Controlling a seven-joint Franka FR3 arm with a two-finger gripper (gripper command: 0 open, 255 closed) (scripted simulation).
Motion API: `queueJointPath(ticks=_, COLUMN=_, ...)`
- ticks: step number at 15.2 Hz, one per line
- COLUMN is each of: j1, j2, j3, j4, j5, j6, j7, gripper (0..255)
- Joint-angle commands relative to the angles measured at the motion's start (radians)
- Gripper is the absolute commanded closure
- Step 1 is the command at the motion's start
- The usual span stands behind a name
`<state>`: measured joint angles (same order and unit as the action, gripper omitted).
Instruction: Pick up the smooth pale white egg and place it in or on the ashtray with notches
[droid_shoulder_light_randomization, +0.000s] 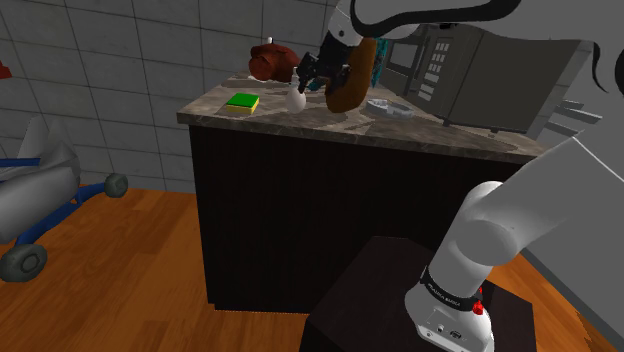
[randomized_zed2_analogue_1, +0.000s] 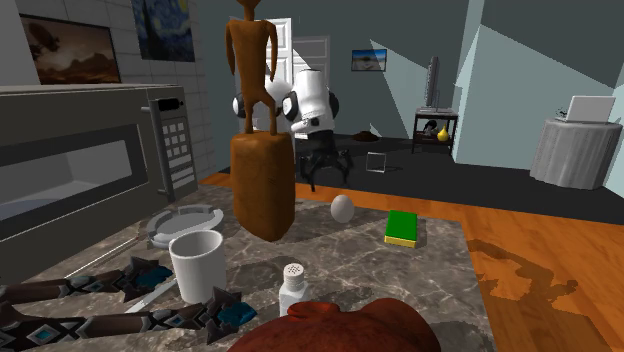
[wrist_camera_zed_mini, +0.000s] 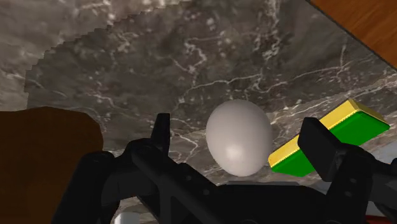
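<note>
A smooth pale egg (wrist_camera_zed_mini: 238, 137) lies on the dark marbled counter; it also shows as the egg (droid_shoulder_light_randomization: 297, 100) and the egg (randomized_zed2_analogue_1: 342, 208). My black gripper (wrist_camera_zed_mini: 242, 143) hangs open just above it, one finger (wrist_camera_zed_mini: 161, 132) on each side with a gap to the shell, not touching it. The gripper (droid_shoulder_light_randomization: 312, 82) hovers over the counter's middle, and the gripper (randomized_zed2_analogue_1: 325, 180) stands just behind the egg. The grey notched ashtray (randomized_zed2_analogue_1: 185, 222) lies beyond a tall brown statue (randomized_zed2_analogue_1: 262, 150), near the microwave; the ashtray (droid_shoulder_light_randomization: 390, 108) holds nothing.
A green and yellow sponge (wrist_camera_zed_mini: 337, 137) lies close beside the egg. A white cup (randomized_zed2_analogue_1: 197, 262), a shaker (randomized_zed2_analogue_1: 292, 285) and a red-brown lump (droid_shoulder_light_randomization: 270, 60) share the counter. The microwave (droid_shoulder_light_randomization: 470, 70) stands at one end. Wooden floor lies beyond the counter edge (droid_shoulder_light_randomization: 300, 125).
</note>
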<state>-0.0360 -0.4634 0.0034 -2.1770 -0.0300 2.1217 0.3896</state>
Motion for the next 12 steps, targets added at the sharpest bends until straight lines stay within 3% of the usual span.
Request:
queueJointPath(ticks=1, j1=-0.010, j2=0.060, j3=0.009, j4=0.038, j5=-0.001, j6=0.064, j7=0.044, gripper=0)
queueJointPath(ticks=12, j1=-0.018, j2=0.158, j3=0.013, j4=0.032, j5=-0.007, j6=0.195, j7=0.076, gripper=0)
